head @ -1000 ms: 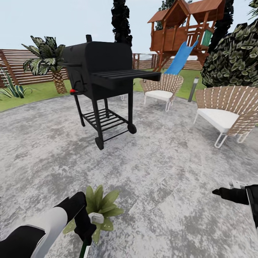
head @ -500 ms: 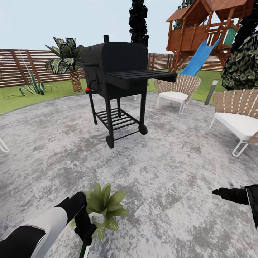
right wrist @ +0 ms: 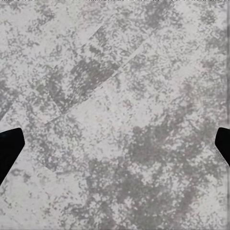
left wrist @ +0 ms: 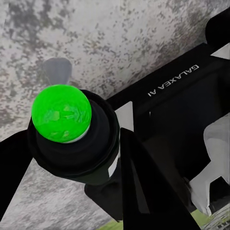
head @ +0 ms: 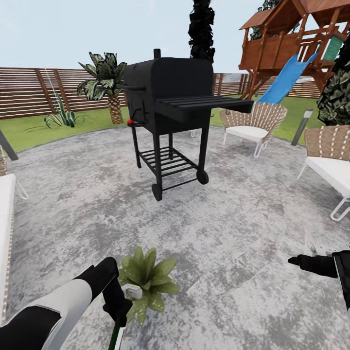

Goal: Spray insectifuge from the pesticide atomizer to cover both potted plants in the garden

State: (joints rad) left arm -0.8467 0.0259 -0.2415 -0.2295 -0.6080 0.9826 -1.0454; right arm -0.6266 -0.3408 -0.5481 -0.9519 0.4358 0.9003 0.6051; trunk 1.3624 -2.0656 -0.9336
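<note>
My left gripper (head: 119,304) is shut on the pesticide atomizer, whose white trigger head (head: 131,291) sticks out above the fingers and whose dark green body (head: 115,339) hangs below. One potted plant (head: 148,277), a rosette of pointed green leaves, sits on the grey patio right behind the trigger head. The second potted plant is out of view. In the left wrist view a bright green rounded part (left wrist: 61,113) in a black collar sits close to the camera. My right gripper (head: 293,261) hovers open over bare paving, its dark fingertips (right wrist: 9,148) far apart.
A black grill (head: 170,97) on wheels stands mid-patio ahead. Wicker chairs are at the right (head: 253,124) (head: 333,155), and a white seat (head: 5,218) at the left edge. Beyond lie a grey lamp post (head: 302,125), a playhouse slide (head: 287,80), a palm (head: 109,87) and the fence (head: 34,92).
The camera has turned left, so the grill, chairs and plant have slid right in the picture and a white seat has come in at the left. Both arms keep their pose.
</note>
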